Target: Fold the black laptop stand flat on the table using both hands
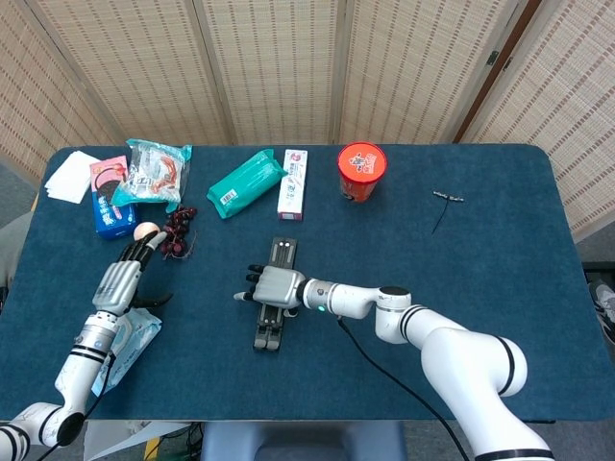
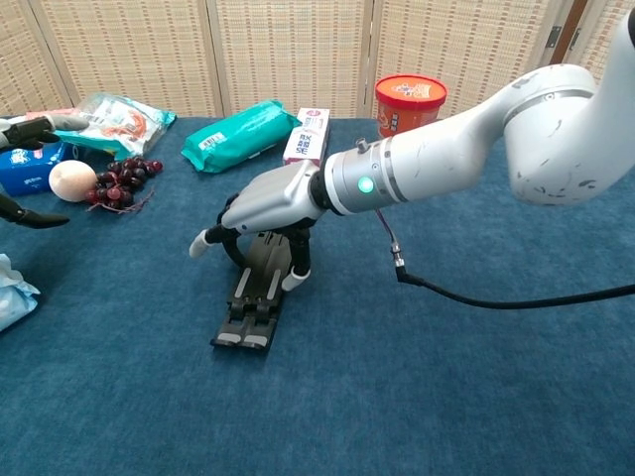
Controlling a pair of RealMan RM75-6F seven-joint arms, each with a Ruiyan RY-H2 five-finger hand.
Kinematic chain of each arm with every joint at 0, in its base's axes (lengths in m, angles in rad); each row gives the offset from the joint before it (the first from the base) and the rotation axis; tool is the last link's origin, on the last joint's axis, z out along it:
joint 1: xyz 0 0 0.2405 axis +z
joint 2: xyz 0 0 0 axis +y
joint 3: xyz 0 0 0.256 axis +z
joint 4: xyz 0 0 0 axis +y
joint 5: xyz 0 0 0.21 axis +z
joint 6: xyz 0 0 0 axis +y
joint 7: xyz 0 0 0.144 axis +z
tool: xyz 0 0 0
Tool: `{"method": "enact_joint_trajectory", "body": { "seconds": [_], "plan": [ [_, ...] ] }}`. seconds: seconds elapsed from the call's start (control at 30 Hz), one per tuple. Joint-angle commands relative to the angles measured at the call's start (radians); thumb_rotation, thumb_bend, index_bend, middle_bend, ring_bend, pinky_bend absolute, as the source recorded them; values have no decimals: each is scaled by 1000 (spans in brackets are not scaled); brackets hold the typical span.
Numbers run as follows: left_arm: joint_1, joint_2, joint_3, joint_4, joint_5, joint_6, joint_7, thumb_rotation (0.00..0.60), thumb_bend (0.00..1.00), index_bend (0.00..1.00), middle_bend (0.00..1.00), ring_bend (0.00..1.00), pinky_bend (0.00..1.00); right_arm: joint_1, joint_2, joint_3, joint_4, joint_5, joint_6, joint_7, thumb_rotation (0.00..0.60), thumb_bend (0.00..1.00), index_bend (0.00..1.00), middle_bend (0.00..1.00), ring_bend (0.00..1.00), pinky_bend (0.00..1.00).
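Black and rigid, the laptop stand lies mid-table with its rails together under the right hand, whose fingers arch over it; left hand rests spread near the table's left edge.

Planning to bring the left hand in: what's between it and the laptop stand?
Only the grapes by its fingertips and then bare blue table lie between the left hand and the laptop stand, as the head view shows.
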Motion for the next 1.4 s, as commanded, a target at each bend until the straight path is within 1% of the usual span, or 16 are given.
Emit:
{"method": "enact_joint_trajectory", "body": {
  "seconds": [0.03,0.13,0.2,0.3,0.4,0.53,0.63,0.73,0.87,0.93,1.03,1.13,1.23,1.4],
  "plan": [
    [0,0,-1,-1,2,2,1,600,177,0,2,35,40,-1,3,6,-8,5,5,-3,600,180,0,156,0,0],
    [-1,1,-2,-5,2,3,4,600,176,0,2,35,39,-3,7,16,-14,14,9,-15,600,180,0,26,0,0],
    [-1,3,-2,-8,1,3,7,600,175,0,2,35,38,-7,14,21,-22,19,14,-24,600,180,0,1,0,0],
    [-1,8,-2,-15,1,3,16,600,175,0,2,32,39,-21,40,33,-49,35,26,-46,600,179,0,0,0,0],
    [1,19,-1,-26,2,5,26,600,178,0,2,32,39,-57,92,59,-105,75,49,-98,600,179,0,0,0,0],
    [7,38,0,-50,2,17,57,600,177,0,7,31,38,-152,194,115,-238,184,96,-216,600,179,0,0,0,0],
    [15,55,4,-73,6,33,84,600,177,0,13,31,38,-262,292,150,-377,303,155,-355,600,179,0,0,0,0],
    [20,67,6,-86,7,41,103,600,177,0,17,31,38,-351,372,164,-494,404,207,-468,600,179,0,0,0,0],
    [30,80,2,-102,3,66,141,600,177,0,23,31,39,-474,491,158,-653,519,304,-626,600,179,0,0,0,0],
    [39,87,4,-110,-2,80,167,600,177,0,27,31,38,-533,543,147,-718,555,360,-682,600,180,0,0,0,0],
    [58,100,7,-130,-8,108,206,600,177,0,31,31,38,-618,601,131,-793,590,442,-734,600,179,0,0,0,0],
    [86,124,16,-159,-11,146,245,600,178,0,32,31,39,-700,647,111,-847,609,515,-760,600,179,0,0,0,0],
    [120,152,27,-191,-8,188,265,600,177,0,33,31,38,-780,683,91,-879,610,579,-753,600,178,0,0,0,0],
    [177,196,52,-235,15,259,290,600,178,0,35,31,39,-909,704,78,-884,593,711,-736,600,177,0,0,0,0]
  ]
}}
